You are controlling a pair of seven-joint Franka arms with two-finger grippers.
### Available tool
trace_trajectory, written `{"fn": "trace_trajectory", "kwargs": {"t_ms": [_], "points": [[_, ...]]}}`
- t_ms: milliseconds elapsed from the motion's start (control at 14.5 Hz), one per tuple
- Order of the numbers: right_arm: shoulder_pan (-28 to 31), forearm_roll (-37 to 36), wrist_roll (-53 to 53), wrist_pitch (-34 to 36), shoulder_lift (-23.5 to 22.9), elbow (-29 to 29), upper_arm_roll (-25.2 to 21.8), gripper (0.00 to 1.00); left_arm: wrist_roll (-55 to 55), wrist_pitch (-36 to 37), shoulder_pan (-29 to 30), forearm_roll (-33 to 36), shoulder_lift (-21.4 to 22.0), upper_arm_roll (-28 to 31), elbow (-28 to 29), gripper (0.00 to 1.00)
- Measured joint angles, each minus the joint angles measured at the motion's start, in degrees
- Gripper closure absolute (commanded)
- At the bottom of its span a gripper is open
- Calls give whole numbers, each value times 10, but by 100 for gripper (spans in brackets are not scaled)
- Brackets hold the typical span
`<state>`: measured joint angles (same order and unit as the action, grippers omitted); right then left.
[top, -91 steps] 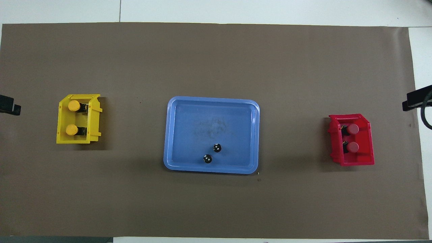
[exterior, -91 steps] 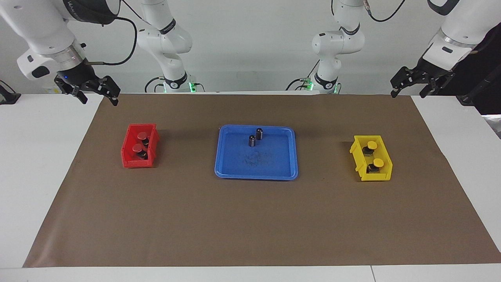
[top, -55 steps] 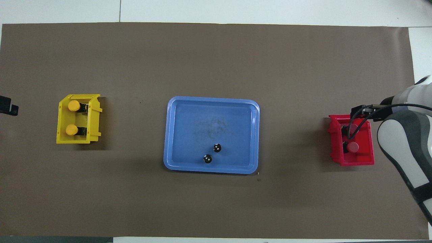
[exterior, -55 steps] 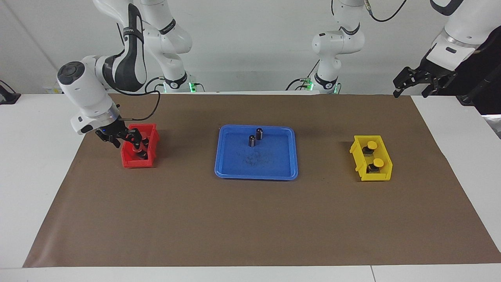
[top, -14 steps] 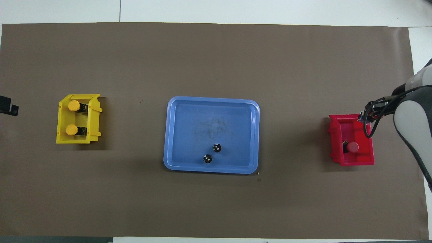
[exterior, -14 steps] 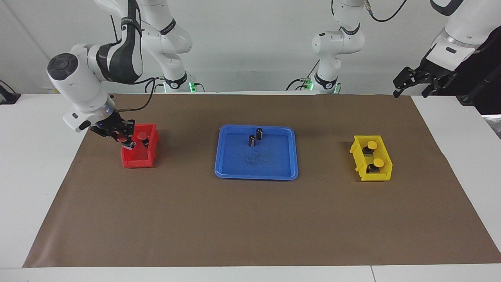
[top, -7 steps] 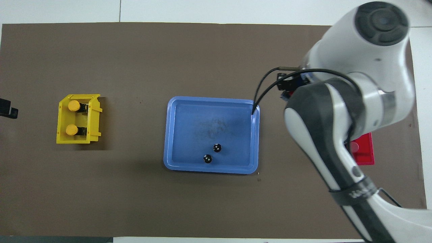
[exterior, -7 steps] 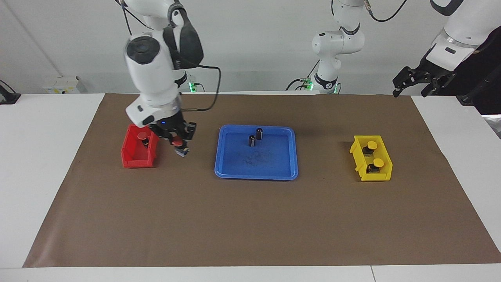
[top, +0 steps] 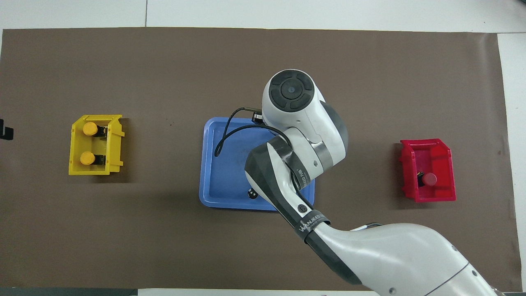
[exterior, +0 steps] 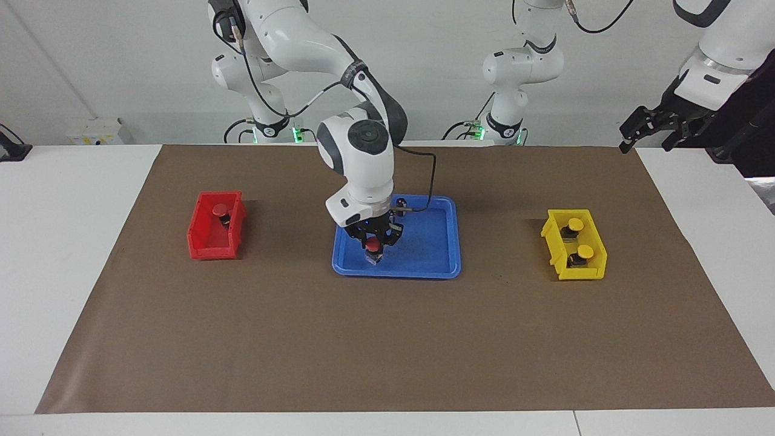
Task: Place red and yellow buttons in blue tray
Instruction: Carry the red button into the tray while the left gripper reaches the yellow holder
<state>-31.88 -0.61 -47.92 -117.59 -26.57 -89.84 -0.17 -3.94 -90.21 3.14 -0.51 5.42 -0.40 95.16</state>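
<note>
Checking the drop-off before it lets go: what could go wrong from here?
The right end effector holds a red button over the blue tray, close to its rim farther from the robots; released tilted, it might topple or bounce out. A dark cylinder stands under the arm; withdrawing could knock it.

Two red buttons: one (exterior: pixel 373 245) over the blue tray (exterior: pixel 436 254), one (exterior: pixel 219 210) in the red bin (exterior: pixel 203 245) toward the right arm's end from the tray. Two yellow buttons (exterior: pixel 576 224) (exterior: pixel 584 251), both in the yellow bin (exterior: pixel 560 263) toward the left arm's end from the tray. One blue tray, one red bin, one yellow bin. One dark capless cylinder (top: pixel 252 193) shows on the tray; a second cannot be made out under the arm
</note>
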Motion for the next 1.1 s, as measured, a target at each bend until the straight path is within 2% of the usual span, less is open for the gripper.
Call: {"fn": "trace_trajectory", "kwargs": {"t_ms": [207,483,621,828,897,966,1103], "points": [[-7,0,-2,-11,-3,-12,0,72,1,-81,0,0,10,-2,67,11],[-15,0,-4,-26,-3,-29,0,72,3,-170,0,0,-11,-3,123,23],[-16,1,-9,-27,-2,-32,0,72,11,-226,-1,0,-29,-4,155,23],[-22,2,-11,-32,-1,-36,0,68,17,-271,-5,0,-61,-5,173,23],[-25,3,-16,-41,-1,-39,0,61,22,-284,-8,0,-73,-6,174,23],[-26,3,-22,-49,0,-45,0,45,27,-294,-12,0,-84,-6,175,23],[-29,3,-25,-57,1,-52,0,26,33,-315,-17,0,-105,-7,176,25]]}}
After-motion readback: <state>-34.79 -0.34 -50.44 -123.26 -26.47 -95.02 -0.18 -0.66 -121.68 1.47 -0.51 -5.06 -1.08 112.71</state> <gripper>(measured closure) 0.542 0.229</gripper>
